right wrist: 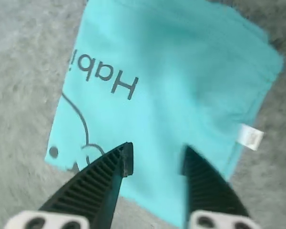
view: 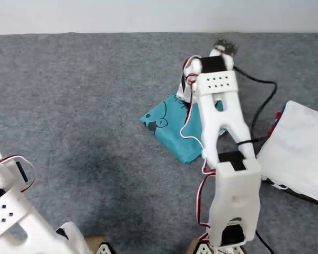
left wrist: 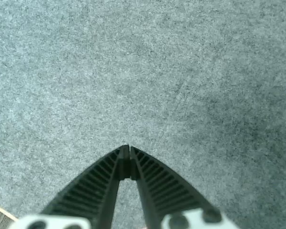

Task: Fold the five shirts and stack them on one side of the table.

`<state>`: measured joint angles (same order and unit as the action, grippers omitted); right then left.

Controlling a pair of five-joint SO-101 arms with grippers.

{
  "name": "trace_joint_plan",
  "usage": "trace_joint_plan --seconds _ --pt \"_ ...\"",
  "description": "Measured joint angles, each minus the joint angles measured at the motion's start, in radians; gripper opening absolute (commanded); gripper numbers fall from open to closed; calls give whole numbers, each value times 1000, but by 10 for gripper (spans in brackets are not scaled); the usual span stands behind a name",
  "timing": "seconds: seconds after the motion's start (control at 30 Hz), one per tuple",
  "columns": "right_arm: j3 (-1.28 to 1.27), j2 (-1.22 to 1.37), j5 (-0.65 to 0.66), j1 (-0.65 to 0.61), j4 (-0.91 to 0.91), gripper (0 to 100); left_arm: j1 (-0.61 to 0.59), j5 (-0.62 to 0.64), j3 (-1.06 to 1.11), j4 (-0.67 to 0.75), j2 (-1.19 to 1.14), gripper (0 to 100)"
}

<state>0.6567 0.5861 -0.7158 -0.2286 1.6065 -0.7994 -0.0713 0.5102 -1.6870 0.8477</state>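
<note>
Nearest to me, down at about seven o'clock, the left arm (view: 10,211) sits low over the grey felt desk (view: 85,95). The left end effector (left wrist: 129,149) is pressed fully closed, its tips meeting with nothing between them and only bare felt beneath. Just right of centre, the right arm (view: 222,121) stretches up from six o'clock toward one o'clock. The right end effector (right wrist: 157,153) hangs over the teal shirt (view: 172,129) with its jaws parted wide and nothing in them. The shirt lies flat as a neat folded rectangle, apart from everything else. At three o'clock, against the desk's right edge, a stack (view: 302,148) of folded shirts has a white one on top. To my eye the teal shirt is already folded and moving it to the pile is the job in hand. Next, the open jaws must drop onto an edge, pinch every layer together, then carry it across without letting it unfold.
</note>
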Motion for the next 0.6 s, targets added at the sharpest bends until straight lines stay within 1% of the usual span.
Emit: trace_joint_plan --seconds 0.03,0.07,0.1,0.23,0.4,0.6 --pt "0 17 -26 -6 -8 455 0 0 0 0 0 5" --pt "0 32 -55 -11 -11 484 0 0 0 0 0 5" --pt "0 46 -83 -15 -14 491 0 0 0 0 0 5" --pt "0 80 -163 -14 -55 462 0 0 3 0 0 5" --pt "0 118 -221 -15 -104 460 0 0 3 0 0 5" --pt "0 199 -242 -17 -150 456 0 0 3 0 0 5"
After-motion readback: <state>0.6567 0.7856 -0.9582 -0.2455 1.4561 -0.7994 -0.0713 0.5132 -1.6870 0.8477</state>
